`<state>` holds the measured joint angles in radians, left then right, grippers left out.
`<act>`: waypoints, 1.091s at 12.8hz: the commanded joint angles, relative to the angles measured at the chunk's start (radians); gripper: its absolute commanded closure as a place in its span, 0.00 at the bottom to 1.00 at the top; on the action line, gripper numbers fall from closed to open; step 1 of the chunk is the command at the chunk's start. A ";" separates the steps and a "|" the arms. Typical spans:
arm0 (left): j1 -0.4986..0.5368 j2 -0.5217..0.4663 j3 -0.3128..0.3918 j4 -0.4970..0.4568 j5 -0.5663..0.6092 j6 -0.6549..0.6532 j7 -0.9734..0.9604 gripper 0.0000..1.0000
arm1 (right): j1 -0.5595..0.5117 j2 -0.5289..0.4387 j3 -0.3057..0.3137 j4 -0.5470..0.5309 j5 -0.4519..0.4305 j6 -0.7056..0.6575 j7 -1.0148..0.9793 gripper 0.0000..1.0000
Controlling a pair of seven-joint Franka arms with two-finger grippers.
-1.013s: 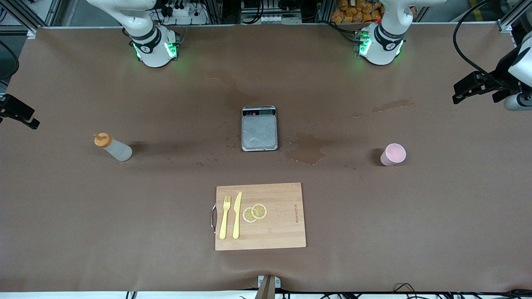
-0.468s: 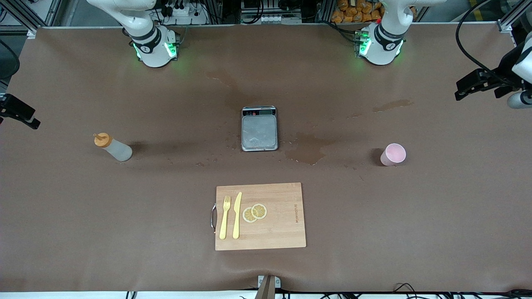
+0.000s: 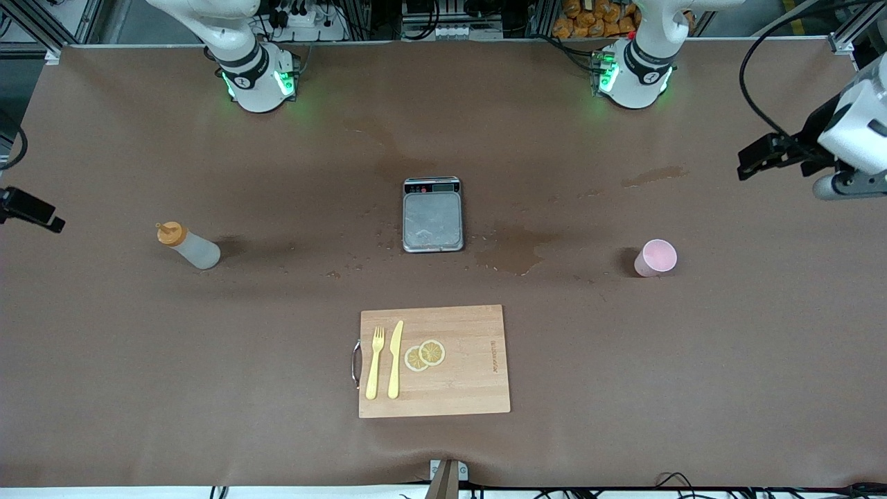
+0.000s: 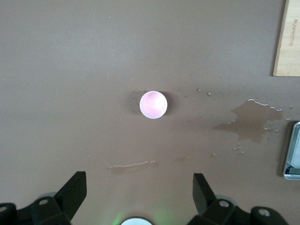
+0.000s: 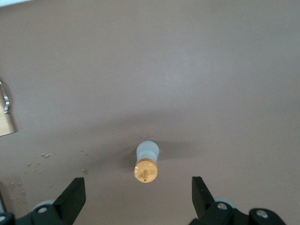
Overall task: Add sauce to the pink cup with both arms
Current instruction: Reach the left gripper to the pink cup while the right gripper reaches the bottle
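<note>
The sauce bottle [image 3: 187,248], whitish with an orange nozzle cap, stands on the table toward the right arm's end; the right wrist view shows it from above [image 5: 146,161]. The pink cup [image 3: 655,258] stands upright toward the left arm's end and shows empty in the left wrist view [image 4: 153,104]. My left gripper [image 3: 755,158] hangs high over the table's end, open and empty [image 4: 139,192]. My right gripper [image 3: 38,216] hangs high over the table's edge at the right arm's end, open and empty [image 5: 138,194], with the bottle between its fingers in that view.
A small scale [image 3: 433,216] sits mid-table. A wet stain [image 3: 516,251] lies beside it toward the cup. Nearer the front camera lies a wooden cutting board [image 3: 471,360] with a yellow fork [image 3: 374,362], a knife [image 3: 395,359] and lemon slices [image 3: 425,355].
The left gripper has shifted a little toward the table's middle. The right gripper has slid lower in the front view. The bottle and the cup have not moved.
</note>
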<state>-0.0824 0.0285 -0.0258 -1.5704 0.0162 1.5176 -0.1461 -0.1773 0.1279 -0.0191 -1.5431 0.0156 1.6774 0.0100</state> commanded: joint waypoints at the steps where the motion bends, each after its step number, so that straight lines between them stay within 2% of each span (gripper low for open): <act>1: -0.005 -0.021 -0.003 -0.167 0.005 0.180 -0.024 0.00 | -0.031 0.073 0.013 0.032 -0.002 -0.002 0.018 0.00; 2: -0.003 -0.024 -0.008 -0.215 0.005 0.231 -0.024 0.00 | -0.048 0.106 0.014 0.047 0.007 -0.002 0.019 0.00; 4: 0.000 -0.022 -0.008 -0.273 0.005 0.275 -0.024 0.00 | -0.092 0.154 0.013 0.054 0.085 -0.002 0.015 0.00; 7: 0.004 -0.033 -0.010 -0.410 0.005 0.423 -0.024 0.00 | -0.169 0.234 0.013 0.063 0.171 -0.002 0.014 0.00; 11: 0.007 -0.028 -0.008 -0.525 0.005 0.556 -0.027 0.00 | -0.214 0.334 0.013 0.081 0.184 -0.008 0.115 0.00; 14: 0.024 -0.002 -0.010 -0.609 0.005 0.651 -0.047 0.00 | -0.254 0.418 0.014 0.080 0.245 -0.016 0.260 0.00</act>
<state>-0.0754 0.0357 -0.0310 -2.1182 0.0162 2.1070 -0.1743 -0.3877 0.4719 -0.0229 -1.5075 0.2154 1.6858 0.2047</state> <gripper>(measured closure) 0.000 0.000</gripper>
